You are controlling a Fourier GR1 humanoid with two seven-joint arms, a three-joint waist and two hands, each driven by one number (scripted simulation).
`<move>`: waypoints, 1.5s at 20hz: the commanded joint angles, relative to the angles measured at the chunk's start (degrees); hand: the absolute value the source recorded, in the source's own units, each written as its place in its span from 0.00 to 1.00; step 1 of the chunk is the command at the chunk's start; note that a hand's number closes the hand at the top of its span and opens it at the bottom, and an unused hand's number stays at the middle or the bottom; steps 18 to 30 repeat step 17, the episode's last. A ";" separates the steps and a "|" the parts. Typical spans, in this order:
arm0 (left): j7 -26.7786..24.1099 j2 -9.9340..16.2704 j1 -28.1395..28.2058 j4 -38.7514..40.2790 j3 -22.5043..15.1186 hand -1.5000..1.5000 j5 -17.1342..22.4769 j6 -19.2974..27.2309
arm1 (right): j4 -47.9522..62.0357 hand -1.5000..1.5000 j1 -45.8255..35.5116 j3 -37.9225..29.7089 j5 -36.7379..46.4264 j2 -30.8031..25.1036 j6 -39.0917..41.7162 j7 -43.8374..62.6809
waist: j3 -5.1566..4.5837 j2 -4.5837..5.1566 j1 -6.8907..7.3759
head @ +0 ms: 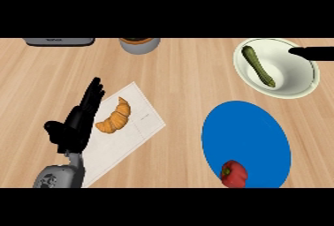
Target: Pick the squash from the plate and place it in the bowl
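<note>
At upper right, a pale bowl is shown with the squash, a long green one, lying inside it, slanted from the far rim toward the bowl's middle. The blue plate is seen nearer the lower edge, apart from the bowl; no squash is left on it, and only a red pepper is carried at its near rim. The transfer named in the task is therefore judged to be done as far as placement goes; what may remain is only the clearing of the arm from the bowl.

The right hand is represented by a dark shape entering from the right edge and ending over the bowl's far right rim, close to the squash but not seen to touch it. Whether its fingers are spread or curled cannot be told, as too little of it is visible; nothing is seen to be held by it.

The left hand is shown at the left, fingers straight and pointing away from the robot, resting and holding nothing. It lies beside a croissant on a white sheet. At the far edge, a grey device and a round grey pot are partly cut off.
</note>
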 commanded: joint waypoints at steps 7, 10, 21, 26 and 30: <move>1.57 -0.05 -1.87 -0.39 0.57 0.50 -0.58 0.75 | -9.39 0.00 10.21 -3.34 -12.32 -1.03 12.90 0.36 | -0.02 -0.12 -0.47; 0.53 -1.21 1.49 -1.03 -1.02 0.50 -1.12 0.77 | -12.09 0.00 13.93 -3.61 -15.35 -2.29 17.46 -1.65 | 0.00 -0.02 -0.24; -0.50 -0.84 0.80 0.46 -0.30 0.50 -0.73 0.23 | -28.16 0.00 27.99 -1.53 -19.64 0.96 20.32 1.86 | -0.03 -0.13 -0.63; -0.50 -0.84 0.80 0.46 -0.30 0.50 -0.73 0.23 | -28.16 0.00 27.99 -1.53 -19.64 0.96 20.32 1.86 | -0.03 -0.13 -0.63; -0.50 -0.84 0.80 0.46 -0.30 0.50 -0.73 0.23 | -28.16 0.00 27.99 -1.53 -19.64 0.96 20.32 1.86 | -0.03 -0.13 -0.63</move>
